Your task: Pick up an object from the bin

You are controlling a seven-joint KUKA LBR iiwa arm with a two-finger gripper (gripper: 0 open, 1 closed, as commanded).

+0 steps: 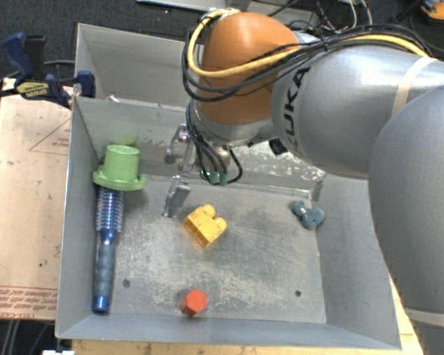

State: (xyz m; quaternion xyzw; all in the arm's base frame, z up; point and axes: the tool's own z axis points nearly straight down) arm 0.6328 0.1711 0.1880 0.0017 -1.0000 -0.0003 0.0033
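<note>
Yellow block [204,225] (toy-brick shape) lies mid-bin, just right of the hand [175,201], which hangs low over the bin [259,267] floor w/ nothing seen in it. Approach step, prob.; grasp not yet made. Next move likely needs a shift right over the block, then closing. Orange wrist cover [237,61] sits above the hand's fingers, so their opening can be told.

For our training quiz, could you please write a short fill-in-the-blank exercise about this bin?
The claw hangs just left of the ___ block.
The little piece by the near wall is ___.
The blue tool along the left wall wears a ___ cap.
Missing: yellow, red, green.
</note>
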